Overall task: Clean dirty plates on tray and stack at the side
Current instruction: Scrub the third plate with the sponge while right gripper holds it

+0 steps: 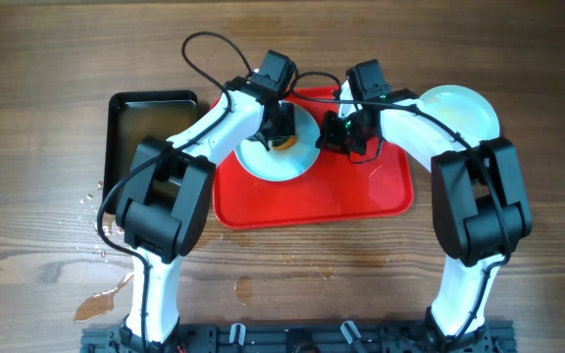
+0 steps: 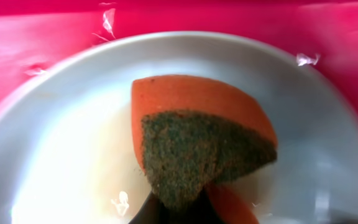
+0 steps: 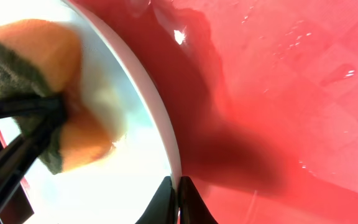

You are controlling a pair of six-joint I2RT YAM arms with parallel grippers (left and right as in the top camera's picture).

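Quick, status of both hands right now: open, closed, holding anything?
Left hand: closed, holding the sponge on the plate.
Right hand: closed, pinching the plate's rim.

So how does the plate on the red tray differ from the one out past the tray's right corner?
The tray plate lies on the red tray; the side plate sits on the wooden table beside it. The tray plate has a sponge held on it by the left gripper, and the right gripper pinches its rim; the side plate is untouched, partly hidden by the right arm. Both are round, pale and shallow.
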